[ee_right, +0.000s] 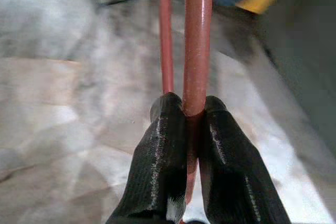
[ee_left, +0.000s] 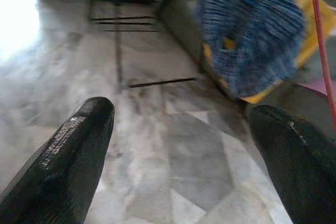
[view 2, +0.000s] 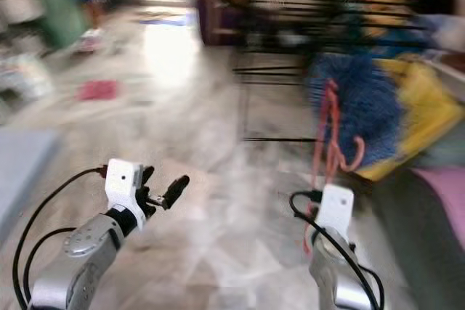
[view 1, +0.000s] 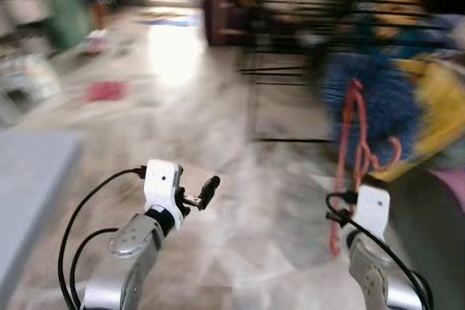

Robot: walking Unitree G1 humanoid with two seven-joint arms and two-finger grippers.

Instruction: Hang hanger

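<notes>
The hanger, a thin red one, is held upright at about 3 o'clock in the head views, its hook end curling near a blue shaggy cloth. It is pinched by the right pincer, whose two black fingers are pressed together on one red bar in the right wrist view, while a second, thinner red bar runs just beside it. The right arm's white wrist housing is seen at about 5 o'clock, with the hanger rising above it. The left pincer is held spread with nothing between its fingertips, above a pale marble floor, at about 7 o'clock in the head views. A yellow cloth is seen beside the blue one, and the dark bars of a rack are made out behind them at about 1 o'clock. A grey slab lies at 9 o'clock. A pink item lies on the floor at about 10 o'clock. The scene is heavily blurred.
</notes>
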